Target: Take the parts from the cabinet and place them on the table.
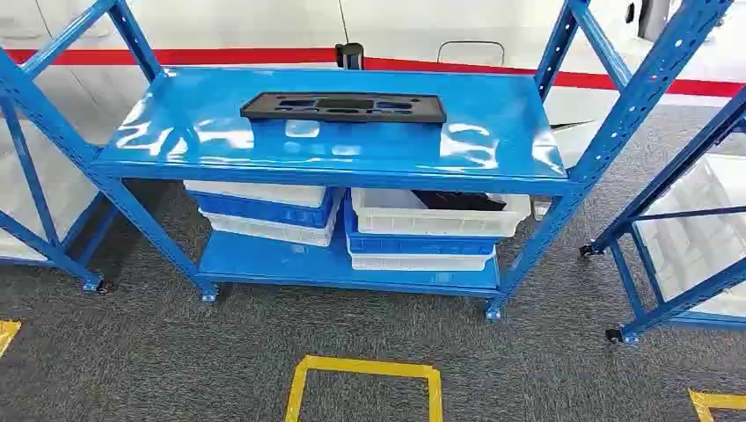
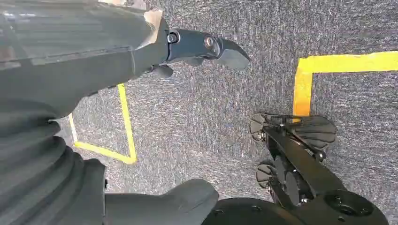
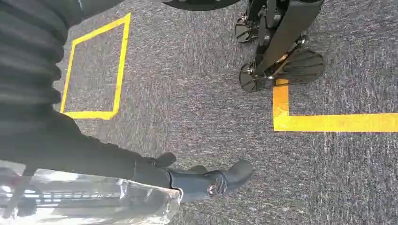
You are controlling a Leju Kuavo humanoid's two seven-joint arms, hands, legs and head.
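A flat black part with cut-outs lies on the top shelf of the blue rack, toward its back middle. On the lower shelf stand two stacks of white and blue bins; the top white bin of the right stack holds dark parts, mostly hidden under the shelf. My left hand hangs over the grey carpet with its fingers stretched out and nothing in it. My right hand also hangs above the carpet, its fingers extended, holding nothing.
The left stack of bins sits under the top shelf. More blue racks stand at the left and at the right. A yellow taped square marks the carpet in front of the rack.
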